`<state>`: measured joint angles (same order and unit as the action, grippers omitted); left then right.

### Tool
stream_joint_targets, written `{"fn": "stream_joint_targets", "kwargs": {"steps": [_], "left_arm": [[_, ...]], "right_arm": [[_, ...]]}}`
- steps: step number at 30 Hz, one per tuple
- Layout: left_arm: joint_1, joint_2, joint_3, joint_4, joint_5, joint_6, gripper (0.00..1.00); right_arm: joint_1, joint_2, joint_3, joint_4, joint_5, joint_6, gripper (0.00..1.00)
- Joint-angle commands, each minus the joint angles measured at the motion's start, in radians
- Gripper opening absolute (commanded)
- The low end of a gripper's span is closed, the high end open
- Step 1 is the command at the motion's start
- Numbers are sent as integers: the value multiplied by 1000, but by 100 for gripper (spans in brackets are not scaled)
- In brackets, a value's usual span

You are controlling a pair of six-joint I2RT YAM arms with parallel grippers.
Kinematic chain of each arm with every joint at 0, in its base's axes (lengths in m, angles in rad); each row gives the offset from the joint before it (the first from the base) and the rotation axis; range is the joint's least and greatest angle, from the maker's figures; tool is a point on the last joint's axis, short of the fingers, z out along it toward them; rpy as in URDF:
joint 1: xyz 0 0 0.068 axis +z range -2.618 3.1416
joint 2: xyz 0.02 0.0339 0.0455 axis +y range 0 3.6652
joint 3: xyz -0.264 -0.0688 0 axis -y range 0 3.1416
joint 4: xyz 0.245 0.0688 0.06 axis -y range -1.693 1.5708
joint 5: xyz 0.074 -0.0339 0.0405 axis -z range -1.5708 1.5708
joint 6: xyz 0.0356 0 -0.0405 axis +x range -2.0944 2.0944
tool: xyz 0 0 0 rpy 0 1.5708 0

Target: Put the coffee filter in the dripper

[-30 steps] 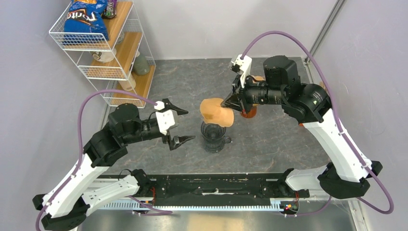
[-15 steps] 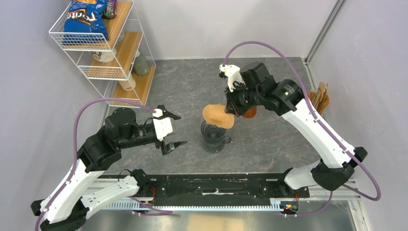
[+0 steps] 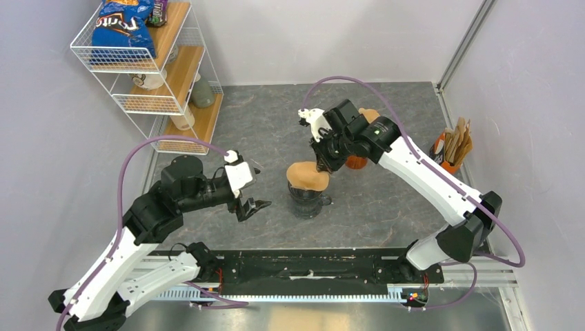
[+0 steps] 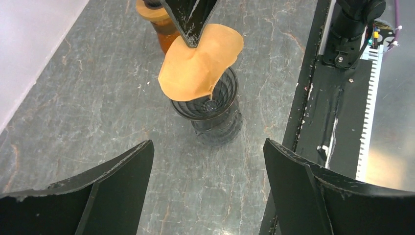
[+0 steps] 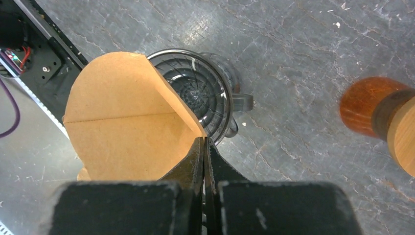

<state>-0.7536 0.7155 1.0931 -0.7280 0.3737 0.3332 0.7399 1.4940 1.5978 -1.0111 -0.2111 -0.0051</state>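
Right pincer [image 5: 203, 141] pressed tight on the top edge of the tan paper cone coffee filter [image 5: 122, 127], which hangs just below its tips.
Filter's lower part overlaps the mouth of the dark translucent ribbed dripper [image 5: 198, 95] directly beneath the tips. Whether paper touches rim, cannot tell; not seated. Paper judged very light, thin and floppy: creases and tears easily, likely to sway on release, too little weight to settle itself. Best hold looks to be the present one, a flat pinch at the rim edge, cone mouth left free. Left pincer [image 4: 208, 144] spread wide, empty, opposite the right pincer across the dripper, apart from it.
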Motion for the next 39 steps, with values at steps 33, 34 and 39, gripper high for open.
{"fn": "stream_joint_targets", "kwargs": {"steps": [33, 34, 39], "left_arm": [[220, 389, -33, 184, 47, -620, 94], [211, 400, -32, 184, 31, -616, 94], [186, 452, -49, 185, -16, -611, 95]], "right_arm": [[-63, 20, -199, 192, -59, -60, 90], [-63, 21, -205, 199, -59, -57, 90], [-63, 53, -225, 213, -38, -33, 90]]}}
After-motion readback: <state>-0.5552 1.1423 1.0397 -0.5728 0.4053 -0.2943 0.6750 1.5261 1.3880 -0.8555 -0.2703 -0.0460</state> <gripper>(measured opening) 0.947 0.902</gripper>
